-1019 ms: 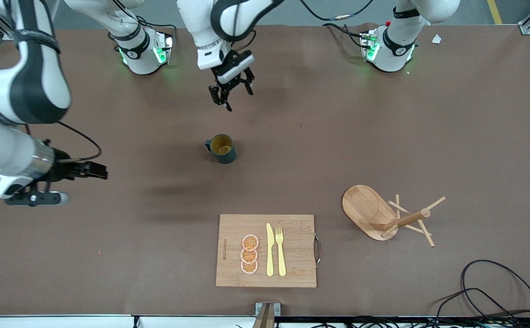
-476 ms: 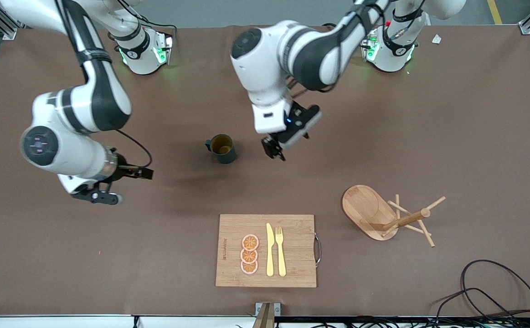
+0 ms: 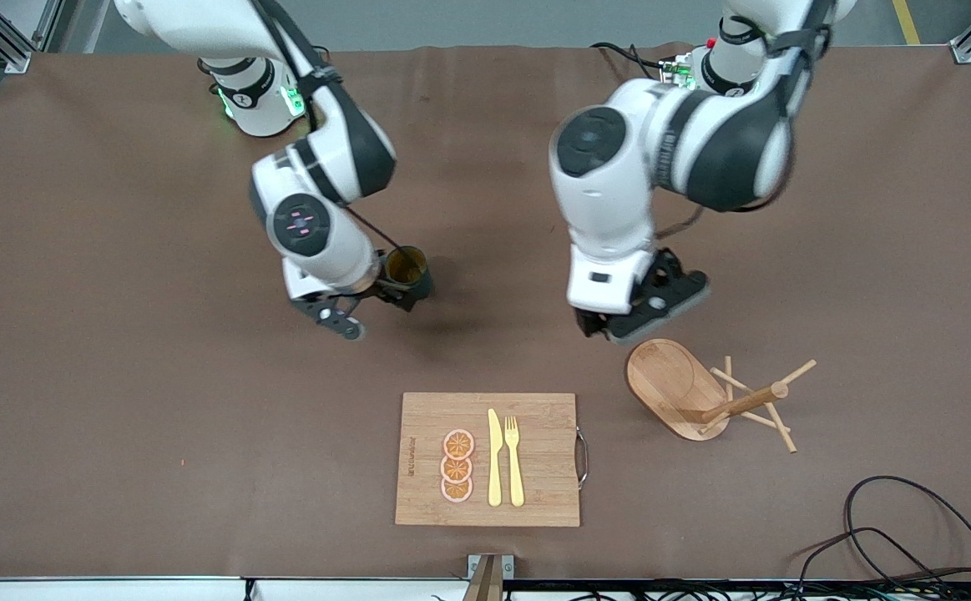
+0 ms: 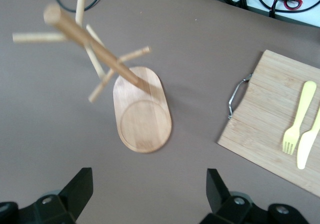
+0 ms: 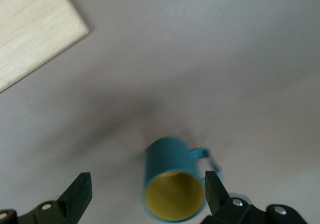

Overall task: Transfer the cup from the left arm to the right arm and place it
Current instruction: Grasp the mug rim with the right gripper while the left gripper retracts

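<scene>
The cup [image 3: 408,269], a dark teal mug with an ochre inside, stands upright on the brown table mid-way between the arms. In the right wrist view the cup [image 5: 175,186] shows between the spread fingers, its handle beside one fingertip [image 5: 214,186]. My right gripper [image 3: 390,294] [image 5: 147,191] is open, still well above the cup. My left gripper [image 3: 594,327] [image 4: 148,191] is open and empty, over bare table beside the peg rack's base.
A wooden peg rack [image 3: 685,388] [image 4: 142,109] stands toward the left arm's end, nearer the front camera than the cup. A cutting board [image 3: 427,413] [image 4: 270,119] with orange slices, knife and fork lies near the front edge. Cables [image 3: 902,534] lie at the corner.
The right arm swung in from its end of the table toward the cup. The left arm moved away from the cup toward the peg rack. Both grippers stayed open.
</scene>
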